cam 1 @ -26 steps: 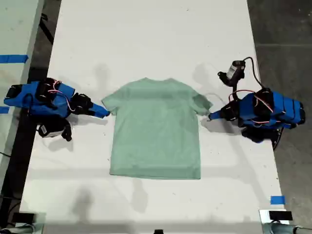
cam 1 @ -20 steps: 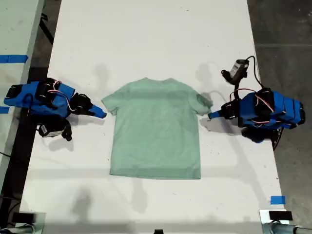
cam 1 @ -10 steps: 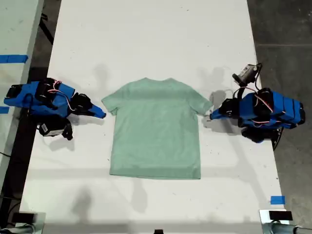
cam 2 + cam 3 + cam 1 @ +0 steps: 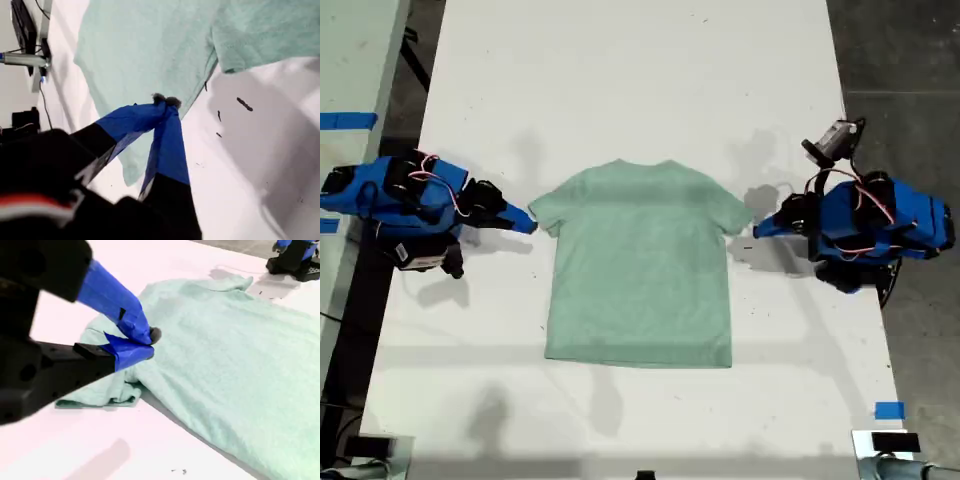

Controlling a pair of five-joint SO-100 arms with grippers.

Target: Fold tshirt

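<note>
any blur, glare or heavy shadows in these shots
Exterior view: sharp, even light, with soft grey shadows of both arms on the white table. First wrist view: my first gripper is soft, with a broad shadow beside the tshirt. Second wrist view: table washed out bright, my second gripper blurred.

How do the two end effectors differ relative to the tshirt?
My first end effector sits clear of the tshirt at the exterior view's right; my second end effector touches its sleeve at that view's left. The first looks shut on nothing; the second's grip is unclear. Both have blue tips.
</note>
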